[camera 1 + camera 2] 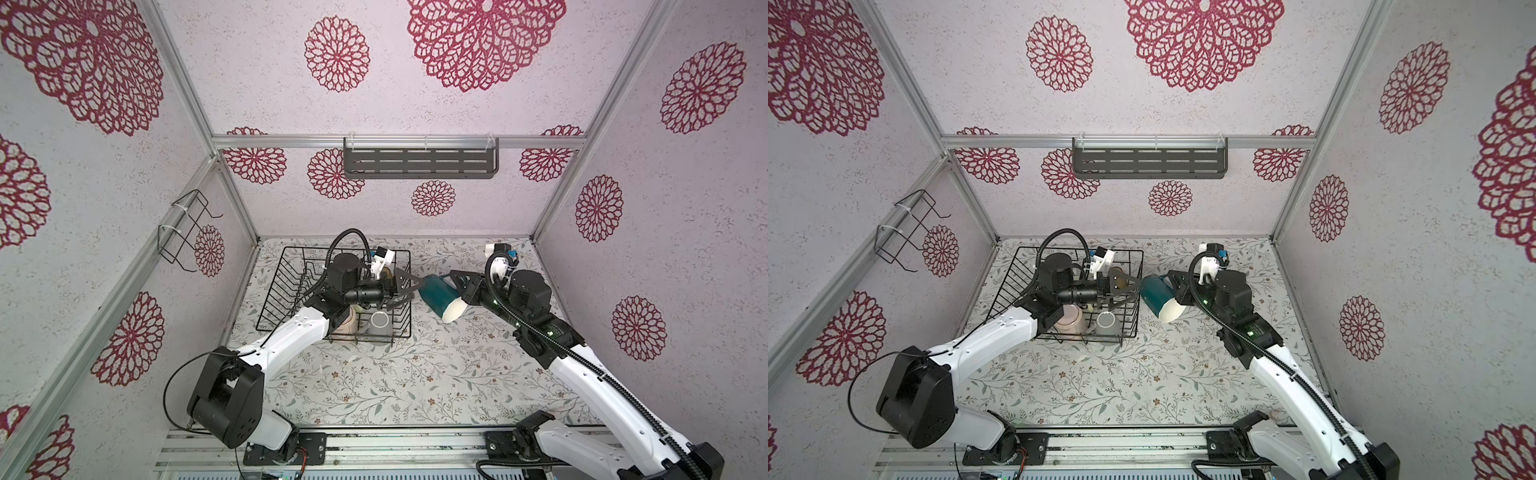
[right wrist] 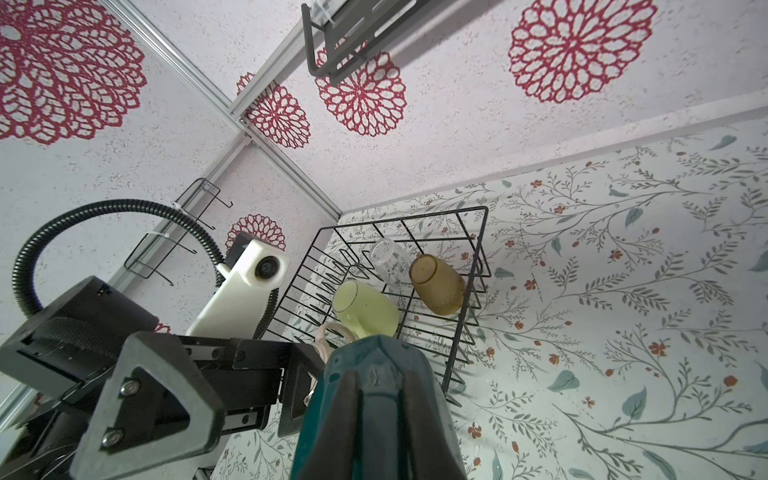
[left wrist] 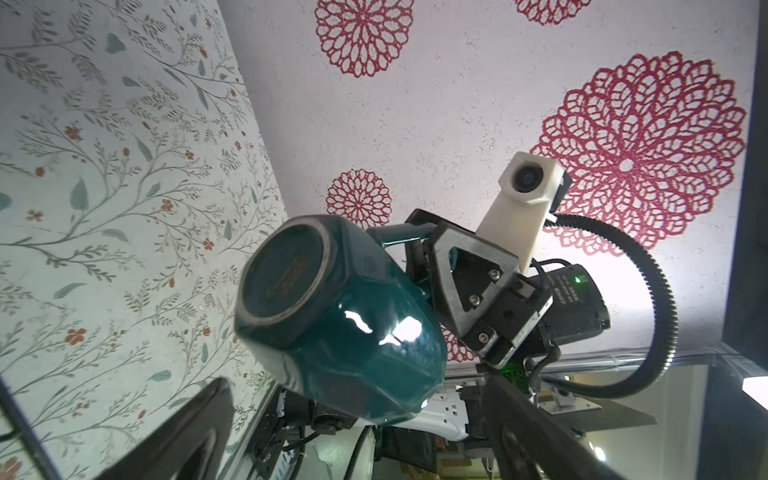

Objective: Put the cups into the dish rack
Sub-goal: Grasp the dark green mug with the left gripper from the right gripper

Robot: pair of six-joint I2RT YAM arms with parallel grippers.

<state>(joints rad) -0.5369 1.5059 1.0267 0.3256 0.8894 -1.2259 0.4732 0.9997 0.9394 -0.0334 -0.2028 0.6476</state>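
The right hand (image 1: 454,281) was clamped on the teal mug (image 1: 437,298), apparently by its handle, holding it tilted above the desk (image 1: 415,374). The left hand (image 1: 417,287) gaped wide, just short of the mug's base, with the dish rack (image 1: 291,282) beneath it.

Left arm (image 1: 1000,332) half hides the pink tumbler (image 1: 1071,320)

I see a glossy teal mug (image 1: 434,293) with a cream inside. The dish rack (image 1: 291,276) is black wire. In it I make out a yellow-green mug (image 2: 365,309), an amber tumbler (image 2: 438,286), a clear glass (image 2: 388,259), a pale pink tumbler (image 1: 1069,318) and a grey mug (image 1: 380,322). My desk (image 1: 374,386) wears a pale print of grey-green sprigs and small rust flowers. The walls (image 1: 249,83) are speckled white with crimson lace rosettes.
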